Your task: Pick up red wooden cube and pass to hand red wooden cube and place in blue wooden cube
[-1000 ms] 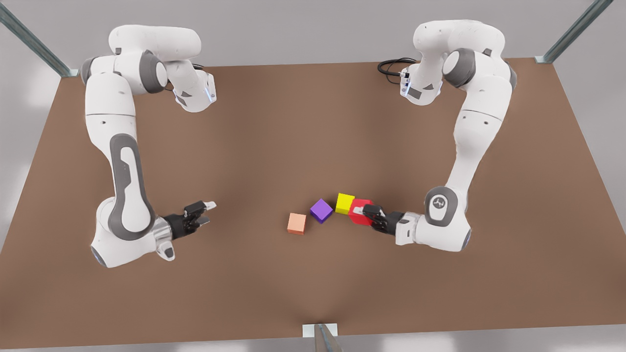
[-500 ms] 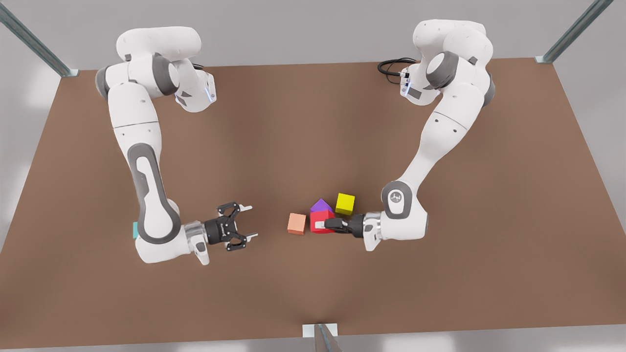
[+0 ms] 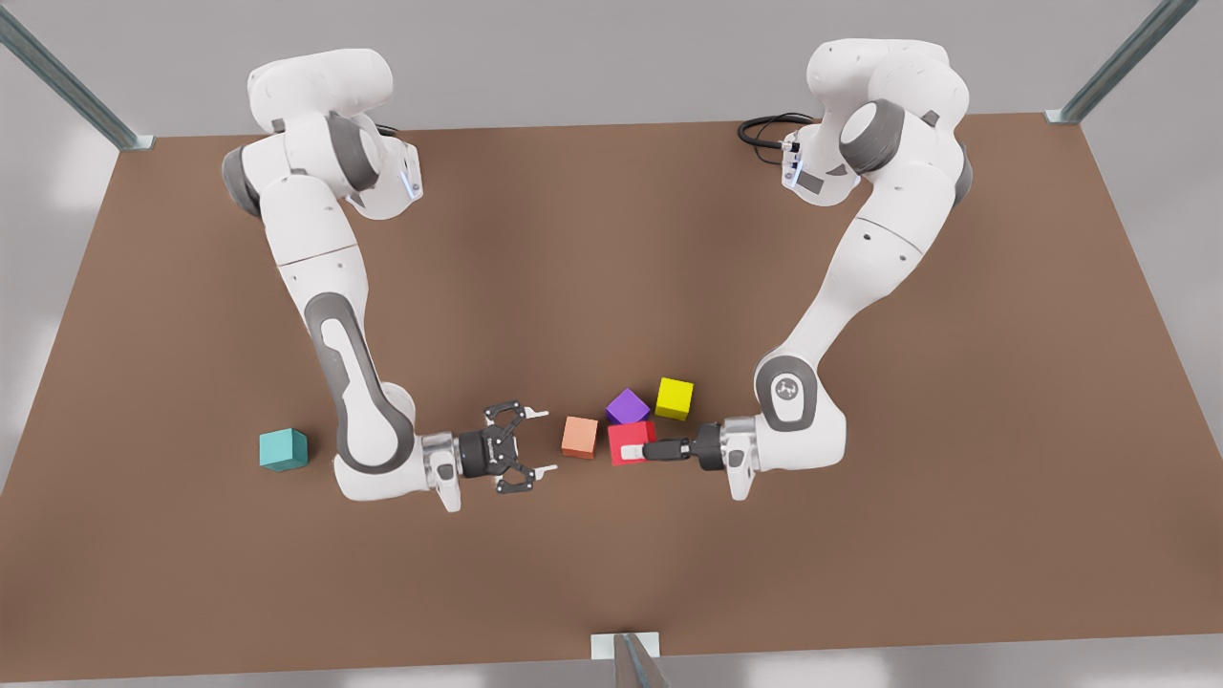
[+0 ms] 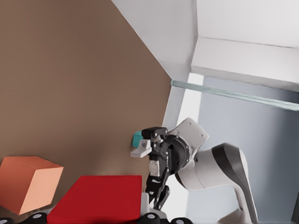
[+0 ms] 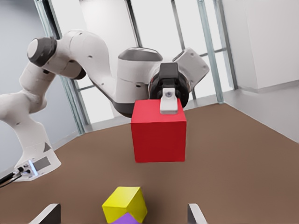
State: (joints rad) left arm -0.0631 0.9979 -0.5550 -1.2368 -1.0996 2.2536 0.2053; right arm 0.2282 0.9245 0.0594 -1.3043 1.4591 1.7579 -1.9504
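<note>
Left wrist view: red wooden cube [image 4: 96,198] cut off at frame edge; blue wooden cube [image 4: 137,138] mostly hidden behind right hand [image 4: 152,173]. Right hand spread wide, empty, near cube, not touching. Left hand [image 3: 635,449] clamped on red wooden cube, raised above worktop middle.

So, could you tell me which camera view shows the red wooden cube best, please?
The right wrist view: the red wooden cube shows whole, pinched by the left gripper. The front view shows it small, near the salmon cube; the left wrist view catches one cropped face.
</note>
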